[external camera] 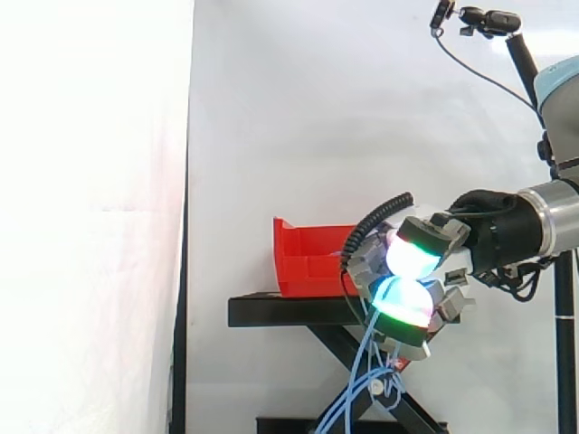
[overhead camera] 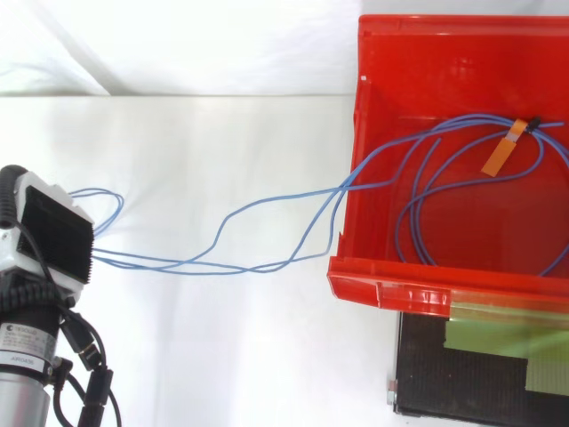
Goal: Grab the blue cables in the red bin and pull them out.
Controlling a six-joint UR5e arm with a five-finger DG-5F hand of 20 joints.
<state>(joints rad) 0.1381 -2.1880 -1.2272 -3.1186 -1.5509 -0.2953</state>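
Though held well apart from the red bin (overhead camera: pixel 382 289), grips the blue cables (overhead camera: pixel 222 238) in the hand (overhead camera: pixel 52 238), fingers (external camera: pixel 405 306) curled shut round them, glowing pads close together. Shows strands stretched from hand over the bin's wall, loops lying inside by an orange tag (overhead camera: pixel 500 156). Leaves further loops dangling below the hand, beside the black stand (external camera: pixel 280 312).

Loose blue cables (overhead camera: pixel 178 266) seemingly reach hand (overhead camera: pixel 53 236).
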